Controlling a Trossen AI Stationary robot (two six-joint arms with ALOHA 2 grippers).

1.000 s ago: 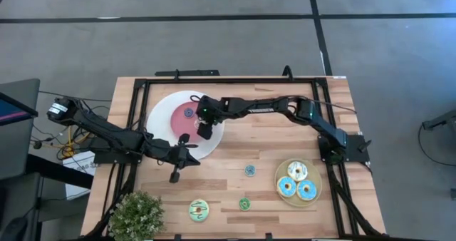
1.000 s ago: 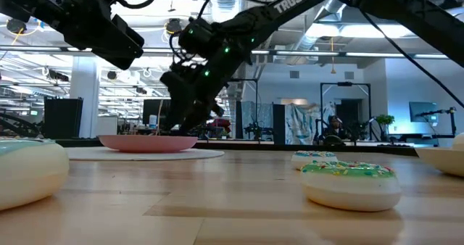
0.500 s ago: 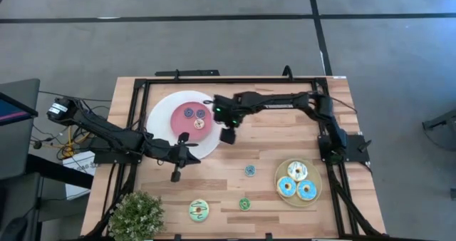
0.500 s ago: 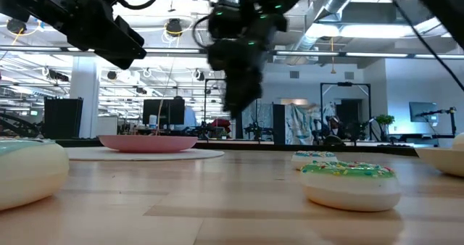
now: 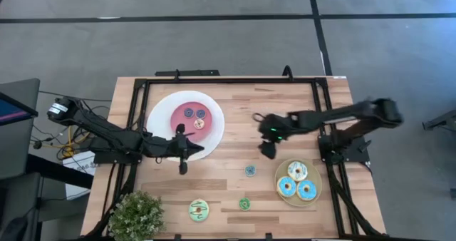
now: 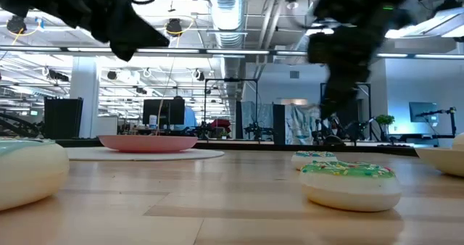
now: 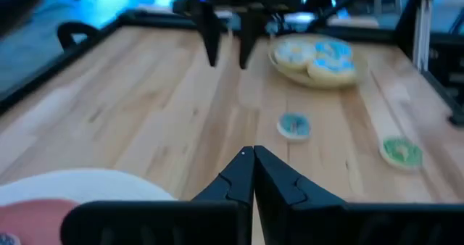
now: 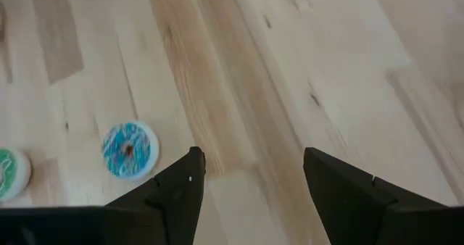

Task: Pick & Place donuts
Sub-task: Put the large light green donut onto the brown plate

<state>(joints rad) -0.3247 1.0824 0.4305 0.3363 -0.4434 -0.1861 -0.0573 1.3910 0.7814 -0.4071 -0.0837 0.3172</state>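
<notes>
Three coin-sized donuts (image 5: 197, 117) lie on the white plate with pink centre (image 5: 160, 123). My left gripper (image 5: 198, 150) is shut and empty at that plate's near-right rim. Three larger donuts (image 5: 297, 182) rest on the tan plate (image 5: 315, 180). A small teal donut (image 8: 129, 149), a small green one (image 5: 244, 204) and a larger pale green one (image 5: 199, 211) lie flat on the wood. My right gripper (image 8: 250, 172) moves open and empty above bare wood, between the teal donut and the tan plate, nearer the far edge.
A potted plant (image 5: 135, 216) stands at the near left corner. A black frame (image 5: 228, 79) runs round the tabletop. Bare wood lies in the middle between the two plates.
My right gripper has swung quickly from over the white plate toward the table's right, still moving near the tan plate; two small donuts it had covered now show on the white plate. My left gripper has stayed in place, but its fingers have turned only a little.
</notes>
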